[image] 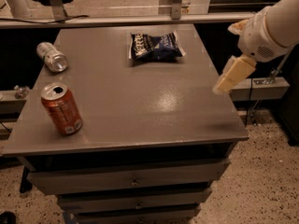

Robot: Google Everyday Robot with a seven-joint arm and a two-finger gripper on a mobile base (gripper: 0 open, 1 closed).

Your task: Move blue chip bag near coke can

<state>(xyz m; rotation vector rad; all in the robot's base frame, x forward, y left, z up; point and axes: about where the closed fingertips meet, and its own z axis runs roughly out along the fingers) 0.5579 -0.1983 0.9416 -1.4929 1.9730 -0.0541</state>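
The gripper (226, 80) hangs in the air at the right side of the table (154, 101), just past its right edge and a bit above the top. It holds nothing. It is spread wide open. The white arm (273, 24) goes up and away from it to the right.

The table top is gray and shiny. It starts right beside the gripper and goes off to its left.

The blue bag (156, 45) is the closest thing to the gripper. It lies flat on the table, to the gripper's left and farther back, near the back edge. It does not touch the gripper.

The coke can (60, 108) is much farther to the gripper's left, at the far side of the table and closer to the front edge. It stands up, with its open top showing. It is well apart from the bag.

The silver can (51, 56) is the farthest. It lies on its side behind the coke can, by the left edge.

Drawers (131, 181) sit under the table top.
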